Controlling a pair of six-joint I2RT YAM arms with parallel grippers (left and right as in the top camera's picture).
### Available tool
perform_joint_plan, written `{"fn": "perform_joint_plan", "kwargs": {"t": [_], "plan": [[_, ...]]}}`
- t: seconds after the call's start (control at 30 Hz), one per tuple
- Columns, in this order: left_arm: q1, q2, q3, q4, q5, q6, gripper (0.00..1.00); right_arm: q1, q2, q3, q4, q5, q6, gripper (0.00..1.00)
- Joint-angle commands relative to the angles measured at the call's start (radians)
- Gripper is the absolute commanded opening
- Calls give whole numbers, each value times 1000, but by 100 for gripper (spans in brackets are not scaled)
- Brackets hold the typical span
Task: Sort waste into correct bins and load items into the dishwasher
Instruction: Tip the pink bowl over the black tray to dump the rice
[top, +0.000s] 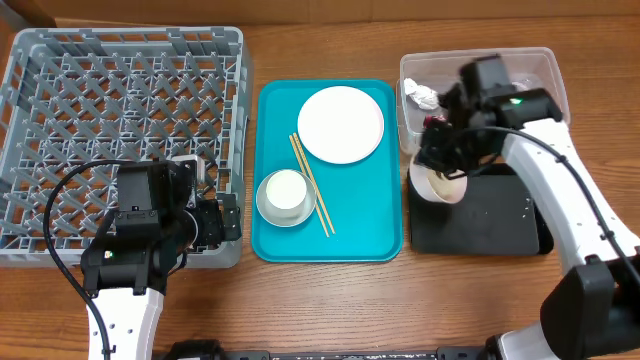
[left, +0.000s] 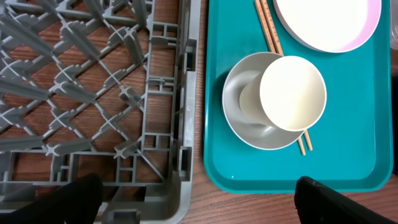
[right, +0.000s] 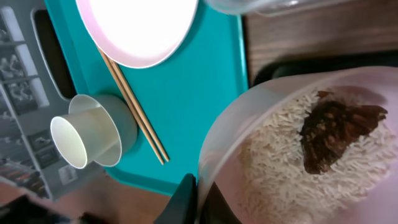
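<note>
The right hand (top: 443, 165) grips the small white dish (right: 231, 142) of rice grains (right: 280, 171) and a brown scrap (right: 339, 127) above the black tray (top: 492, 218), the clear tub (top: 548, 70) holds a tissue wad (top: 421, 96), the grey bowl (left: 239, 106) on the turquoise tray (top: 372, 212) holds the cup (left: 292, 93), and the left hand (top: 228, 218) hangs wide at the dish rack (top: 130, 40).

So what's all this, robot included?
rack: 1, grey, left
turquoise tray: 1, turquoise, centre
plate: 1, white, on turquoise tray
chopsticks: 2, wooden, beside plate
bowl: 1, grey, on turquoise tray
cup: 1, white, in bowl
tub: 1, clear, far right
tissue wad: 1, white, in tub
black tray: 1, black, right
small dish: 1, white, over black tray
rice: many, white, in small dish
scrap: 1, brown, on rice
left gripper: 1, black, open, beside rack
right gripper: 1, black, holding small dish
</note>
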Motion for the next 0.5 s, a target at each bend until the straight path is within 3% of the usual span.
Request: {"fn": "perform_joint_plan", "kwargs": {"t": [0.0,0.47], "plan": [[4,-1,27,2,8,-6,100,-67,-13,-77,34,-177,-63,4],[4,-2,27,2,8,-6,100,-363,-7,-375,274,-657,-84,4]]}}
